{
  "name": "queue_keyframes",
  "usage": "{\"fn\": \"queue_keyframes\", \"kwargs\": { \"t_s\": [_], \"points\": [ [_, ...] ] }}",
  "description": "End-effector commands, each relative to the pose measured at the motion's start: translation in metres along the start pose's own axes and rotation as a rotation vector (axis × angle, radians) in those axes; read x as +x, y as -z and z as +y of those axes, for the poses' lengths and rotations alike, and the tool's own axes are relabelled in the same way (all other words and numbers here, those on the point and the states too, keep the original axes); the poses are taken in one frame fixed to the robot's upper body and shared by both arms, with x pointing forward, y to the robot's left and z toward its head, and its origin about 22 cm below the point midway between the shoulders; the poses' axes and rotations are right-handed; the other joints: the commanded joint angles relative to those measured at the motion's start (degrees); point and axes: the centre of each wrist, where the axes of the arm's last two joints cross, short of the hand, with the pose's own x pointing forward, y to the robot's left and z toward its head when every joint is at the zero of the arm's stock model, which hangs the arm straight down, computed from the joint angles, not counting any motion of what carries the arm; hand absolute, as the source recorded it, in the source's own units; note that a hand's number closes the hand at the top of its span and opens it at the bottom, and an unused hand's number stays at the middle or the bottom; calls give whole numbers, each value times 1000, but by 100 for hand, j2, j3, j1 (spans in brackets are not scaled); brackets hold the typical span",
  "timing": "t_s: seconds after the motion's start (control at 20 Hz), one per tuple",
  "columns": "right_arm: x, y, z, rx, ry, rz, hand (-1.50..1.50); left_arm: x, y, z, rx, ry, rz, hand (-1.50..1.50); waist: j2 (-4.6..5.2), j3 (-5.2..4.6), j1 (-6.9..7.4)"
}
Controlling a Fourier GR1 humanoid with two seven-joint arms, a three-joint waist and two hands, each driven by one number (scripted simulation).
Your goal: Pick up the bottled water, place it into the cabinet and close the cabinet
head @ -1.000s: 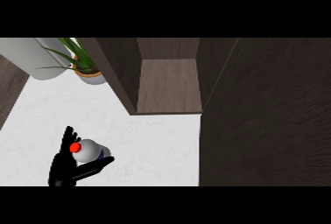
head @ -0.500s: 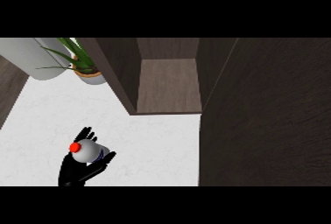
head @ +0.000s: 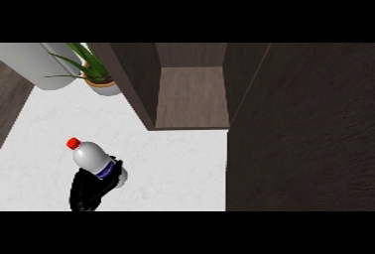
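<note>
Near the counter's [head: 176, 163] left edge, the left hand [head: 89, 191] grips a tilted bottled water [head: 95, 159], short of the open cabinet [head: 192, 99].

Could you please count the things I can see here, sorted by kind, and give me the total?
Bottled water, red cap, held by the robot hand: 1
Potted plant: 1
Pale cylinder beside the plant: 1
Cabinet, open: 1
Cabinet door: 1
Robot hand: 1
Total: 6

Potted plant [head: 93, 74] left of cabinet [head: 192, 94]
</note>
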Motion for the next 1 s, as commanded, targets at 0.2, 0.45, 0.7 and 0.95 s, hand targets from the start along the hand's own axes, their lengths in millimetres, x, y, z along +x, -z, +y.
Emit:
{"fn": "queue_keyframes", "kwargs": {
  "t_s": [0.2, 0.45, 0.7, 0.95],
  "points": [
    [40, 7, 22, 31, -5, -79, -150, -9, -9, 5, -67, 14, -148, 150, 3, -2, 21],
    [41, 4, 22, 40, -2, -78, -150, 28, 27, 35, -208, -26, -259, 150, 8, -12, -57],
    [47, 0, 17, 58, -2, -66, -150, 42, 37, 19, -300, 25, -248, 150, -12, 5, -19],
    [44, 8, 19, 18, 2, -77, -150, 51, 42, -20, -370, 27, -275, 150, -11, 8, 50]
  ]
}}
